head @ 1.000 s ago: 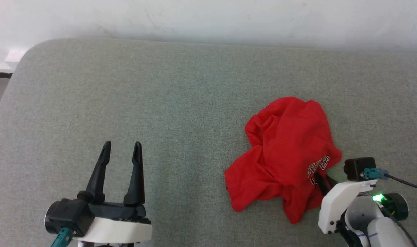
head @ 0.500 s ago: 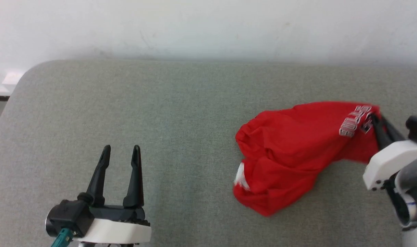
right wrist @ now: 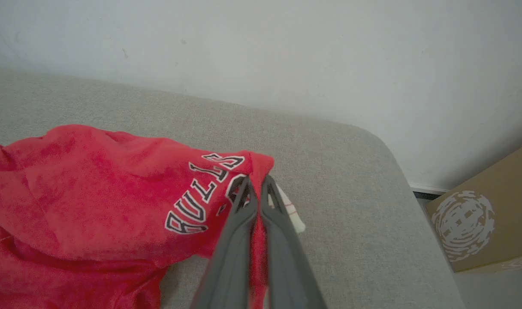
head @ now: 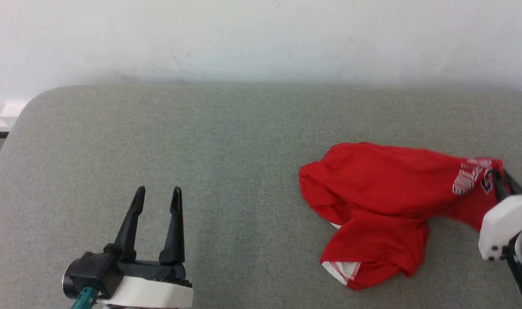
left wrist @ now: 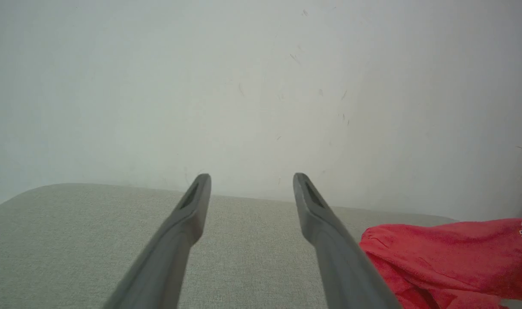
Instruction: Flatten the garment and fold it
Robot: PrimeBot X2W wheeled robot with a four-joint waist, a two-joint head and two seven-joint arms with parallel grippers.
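Beneath white wall (head: 261, 38), grey surface (head: 200, 150) with garment (head: 385, 184)

"BULLS" in white on the red garment (right wrist: 72, 180)

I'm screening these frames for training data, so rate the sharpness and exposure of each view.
Head view: the wall is washed out, and the garment is crisp except its lettering, smeared and pale beside the right tool. Left wrist view: hazy, low contrast, with the left tool soft close up. Right wrist view: sharpest, lettering legible, tool base blurred.
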